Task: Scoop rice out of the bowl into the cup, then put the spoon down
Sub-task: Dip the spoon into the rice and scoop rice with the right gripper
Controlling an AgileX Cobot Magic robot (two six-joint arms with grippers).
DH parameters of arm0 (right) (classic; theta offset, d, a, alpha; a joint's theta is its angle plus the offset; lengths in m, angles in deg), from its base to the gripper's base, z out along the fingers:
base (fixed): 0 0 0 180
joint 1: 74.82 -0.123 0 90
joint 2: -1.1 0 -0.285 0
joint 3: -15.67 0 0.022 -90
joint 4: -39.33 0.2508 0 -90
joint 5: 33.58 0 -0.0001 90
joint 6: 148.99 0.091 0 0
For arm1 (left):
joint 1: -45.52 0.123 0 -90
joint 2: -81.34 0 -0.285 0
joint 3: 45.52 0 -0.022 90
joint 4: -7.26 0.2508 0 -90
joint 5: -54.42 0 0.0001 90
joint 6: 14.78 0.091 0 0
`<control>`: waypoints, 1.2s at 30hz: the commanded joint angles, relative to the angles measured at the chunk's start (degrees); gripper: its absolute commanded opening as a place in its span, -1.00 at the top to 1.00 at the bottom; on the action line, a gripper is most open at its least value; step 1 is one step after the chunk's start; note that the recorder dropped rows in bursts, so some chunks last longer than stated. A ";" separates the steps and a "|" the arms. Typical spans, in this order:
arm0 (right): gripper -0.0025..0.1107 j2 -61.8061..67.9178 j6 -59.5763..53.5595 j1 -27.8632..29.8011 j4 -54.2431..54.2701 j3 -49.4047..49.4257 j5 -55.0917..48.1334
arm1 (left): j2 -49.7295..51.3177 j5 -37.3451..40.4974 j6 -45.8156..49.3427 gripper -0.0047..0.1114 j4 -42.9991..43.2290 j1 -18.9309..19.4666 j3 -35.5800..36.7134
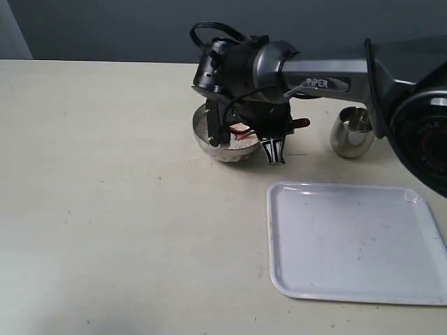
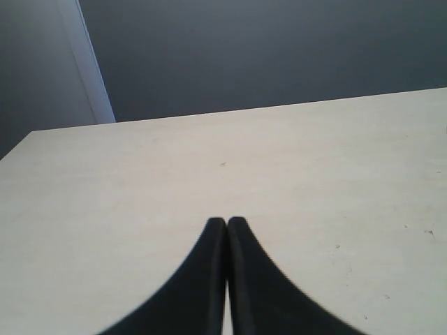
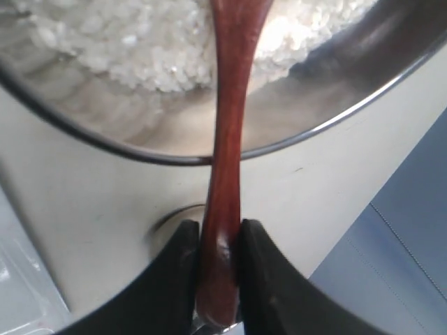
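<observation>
The right end effector [image 3: 221,234] is clamped on the slim handle of a dark reddish-brown glossy wooden spoon [image 3: 227,139]. The spoon's head reaches over the rim into white uncooked rice grains [image 3: 126,49] in a round shiny steel bowl [image 3: 342,105]. A small rounded steel cup [image 1: 351,132] stands on the pale bench [image 1: 105,209] to the bowl's right in the exterior view, apart from it, behind a white rectangular plastic tray [image 1: 356,244]. The left end effector [image 2: 227,225] hangs above the bench, fingers pressed together.

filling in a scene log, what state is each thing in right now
bowl, upright, part full
rice, heaped in the bowl
spoon, held by its handle, head inside the bowl
cup, upright, contents unclear
tray, lying flat
right claw, shut on the spoon
left claw, shut, holding nothing
</observation>
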 commanded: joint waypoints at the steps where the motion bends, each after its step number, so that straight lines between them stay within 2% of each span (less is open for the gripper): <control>1: 0.97 -1.06 -0.43 0.72 0.96 -0.23 -0.47 | -0.25 -0.08 -0.37 0.91 -0.08 -0.47 -0.23; 9: 0.97 -1.27 -0.43 0.72 2.13 -2.86 -0.47 | -0.25 -0.08 -0.37 0.91 -0.08 -0.47 -0.23; 16: 0.97 -1.27 -4.84 0.76 11.77 -4.88 -0.47 | -0.25 -0.08 -0.37 0.91 -0.08 -0.47 -0.23; 36: 0.97 -1.27 -4.94 4.99 17.57 -4.88 -0.47 | -0.25 -0.08 -0.37 0.91 -0.08 -0.47 -0.23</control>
